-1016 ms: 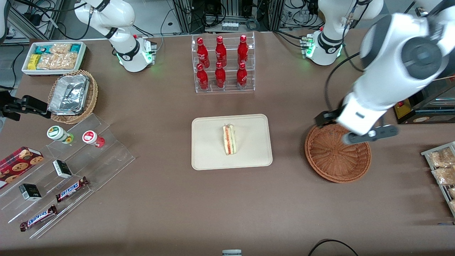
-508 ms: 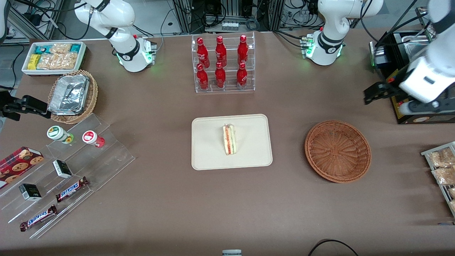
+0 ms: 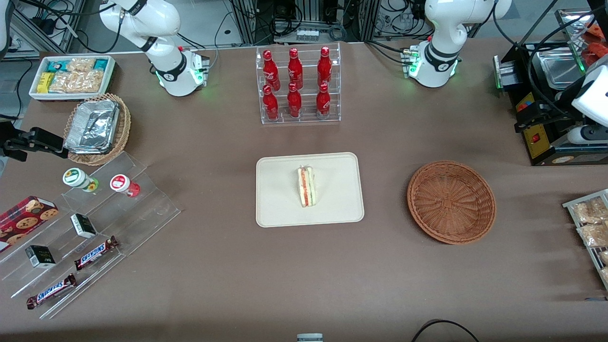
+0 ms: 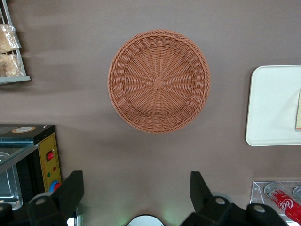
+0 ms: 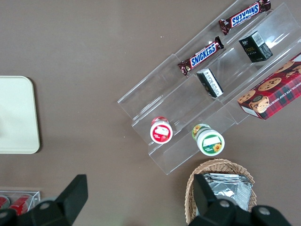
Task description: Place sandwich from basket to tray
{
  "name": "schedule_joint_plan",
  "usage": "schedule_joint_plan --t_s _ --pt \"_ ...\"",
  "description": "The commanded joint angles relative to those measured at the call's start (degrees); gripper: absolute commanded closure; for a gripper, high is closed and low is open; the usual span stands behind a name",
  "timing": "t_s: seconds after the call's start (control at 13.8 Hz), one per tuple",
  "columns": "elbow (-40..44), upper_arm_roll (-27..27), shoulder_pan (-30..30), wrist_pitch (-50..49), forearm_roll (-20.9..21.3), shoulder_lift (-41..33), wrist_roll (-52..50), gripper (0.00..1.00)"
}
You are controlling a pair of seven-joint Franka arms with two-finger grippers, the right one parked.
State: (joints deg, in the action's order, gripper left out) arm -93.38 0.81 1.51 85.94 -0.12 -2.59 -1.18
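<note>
The sandwich (image 3: 306,186) lies on the cream tray (image 3: 280,204) in the middle of the table, its red and green filling edge facing up. The reddish-brown basket (image 3: 451,202) stands beside the tray toward the working arm's end, with nothing in it. My left gripper (image 3: 555,127) hangs open and holds nothing. It is at the working arm's end of the table, farther from the front camera than the basket and over a black appliance. The left wrist view looks down on the basket (image 4: 158,81), the tray's end (image 4: 273,106) and a sliver of sandwich (image 4: 298,110), with the gripper (image 4: 135,190) high above the table.
A clear rack of red bottles (image 3: 298,85) stands farther from the camera than the tray. A black appliance (image 3: 546,147) and a wire rack of snack packets (image 3: 591,228) sit at the working arm's end. A foil-container basket (image 3: 97,128) and an acrylic snack stand (image 3: 95,228) lie toward the parked arm's end.
My left arm has swung away from above the basket toward its own end of the table and risen. The sandwich, tray and basket have not moved.
</note>
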Motion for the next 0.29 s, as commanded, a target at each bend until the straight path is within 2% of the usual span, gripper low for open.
schedule_joint_plan --t_s 0.0,0.22 --pt "4.34 -0.28 1.55 -0.42 1.09 2.85 0.65 0.0" --pt "5.14 -0.28 1.91 -0.42 1.44 3.12 0.48 0.0"
